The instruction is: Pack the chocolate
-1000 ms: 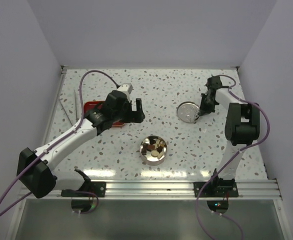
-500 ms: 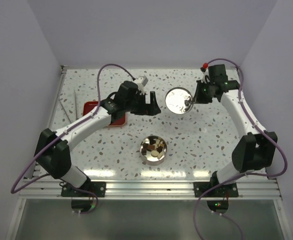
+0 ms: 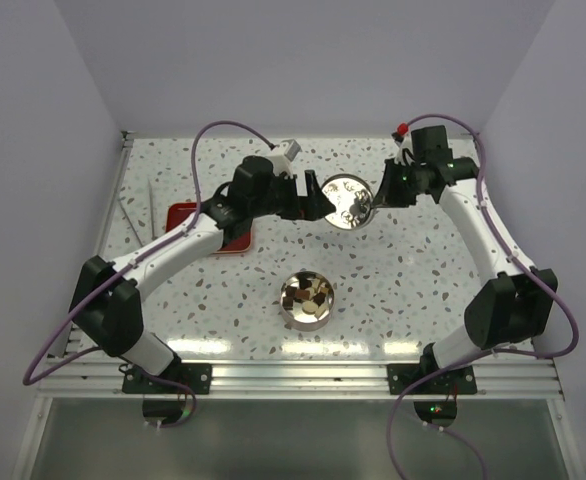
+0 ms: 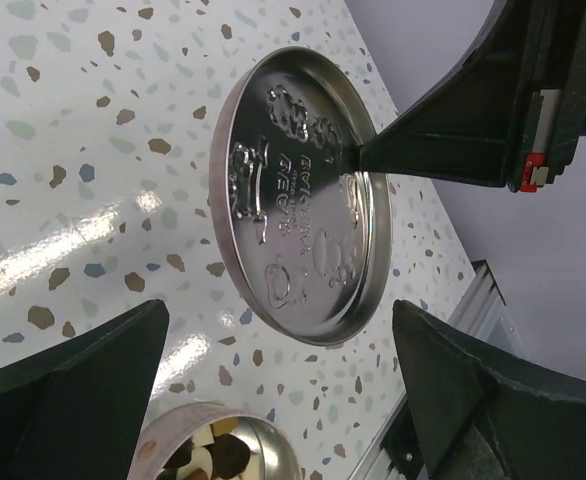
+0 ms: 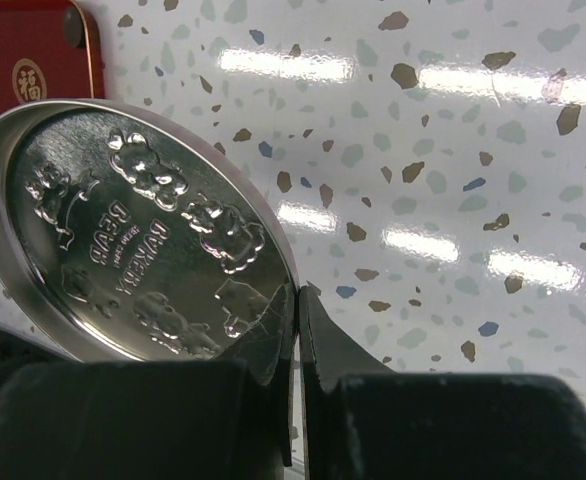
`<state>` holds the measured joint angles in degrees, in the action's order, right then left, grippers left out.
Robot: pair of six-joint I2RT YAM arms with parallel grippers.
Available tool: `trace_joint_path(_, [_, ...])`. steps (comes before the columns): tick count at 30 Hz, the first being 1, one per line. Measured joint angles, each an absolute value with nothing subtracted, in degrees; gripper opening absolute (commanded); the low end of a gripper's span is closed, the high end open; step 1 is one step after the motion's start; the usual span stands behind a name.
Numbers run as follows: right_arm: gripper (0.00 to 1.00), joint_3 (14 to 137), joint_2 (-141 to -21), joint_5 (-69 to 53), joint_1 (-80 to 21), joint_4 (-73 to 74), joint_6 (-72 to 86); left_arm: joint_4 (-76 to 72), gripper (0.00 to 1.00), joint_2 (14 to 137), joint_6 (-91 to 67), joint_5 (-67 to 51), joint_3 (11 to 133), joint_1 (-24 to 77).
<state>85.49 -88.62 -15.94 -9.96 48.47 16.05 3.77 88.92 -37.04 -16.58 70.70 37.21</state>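
Several chocolate pieces (image 3: 308, 293), dark brown, tan and cream, lie in the open round tin (image 3: 291, 312) at the table's middle front. They also show at the bottom of the left wrist view (image 4: 208, 460). My right gripper (image 3: 376, 200) is shut on the rim of the tin's embossed silver lid (image 3: 346, 201) and holds it tilted above the table. In the right wrist view the gripper (image 5: 298, 300) pinches the lid (image 5: 123, 230). My left gripper (image 3: 313, 195) is open and empty just left of the lid. In its own view the gripper (image 4: 280, 304) faces the lid (image 4: 298, 200).
A red rectangular tray (image 3: 181, 214) lies at the left, partly under my left arm, and shows in the right wrist view (image 5: 28, 60). Long metal tweezers (image 3: 138, 215) lie near the left wall. The aluminium rail (image 3: 303, 375) runs along the front edge.
My right gripper lifted the lid off the table and carried it left, tilted. My left arm stretched right until its open gripper reached the lid.
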Motion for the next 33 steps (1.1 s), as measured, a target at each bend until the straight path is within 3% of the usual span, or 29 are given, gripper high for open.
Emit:
trace_joint_path(6, [0.00, 85.47, -88.38, -17.28, -11.84, 48.71, 17.15, 1.26, 1.00, 89.06, -38.61, -17.80, 69.45, 37.21])
trace_joint_path(8, [0.00, 85.47, -87.96, -17.80, -12.80, 48.69, 17.61, 0.19, 0.96, 89.23, -39.16, -18.04, 68.88, 37.21])
trace_joint_path(11, [0.00, 85.45, -86.74, -19.22, -13.82, 48.40, 18.55, -1.10, 0.81, 89.89, -40.14, -18.70, 68.51, 37.21])
trace_joint_path(12, [0.00, 85.45, -86.15, -19.57, -14.00, 48.36, 18.83, -1.52, 0.72, 90.13, -40.29, -18.87, 68.51, 37.21])
trace_joint_path(16, [0.00, 85.45, -84.66, -20.58, -14.13, 48.14, 19.25, -2.90, 0.59, 90.24, -41.12, -19.29, 67.51, 37.21])
trace_joint_path(20, [0.00, 85.43, -84.68, -20.78, -14.26, 48.12, 19.09, -4.49, 0.40, 90.24, -41.52, -19.81, 66.83, 37.23])
trace_joint_path(22, [0.00, 85.36, -84.68, -20.67, -14.33, 48.12, 18.94, -5.43, 0.37, 90.21, -42.06, -20.08, 66.70, 37.43])
trace_joint_path(29, [0.02, 84.58, -84.68, -20.62, -14.35, 48.03, 18.04, -8.21, 0.00, 89.84, -43.13, -20.91, 65.71, 37.43])
trace_joint_path(33, [0.18, 84.14, -84.68, -20.60, -14.35, 48.07, 18.00, -9.19, 0.00, 89.78, -43.42, -21.23, 64.73, 37.43])
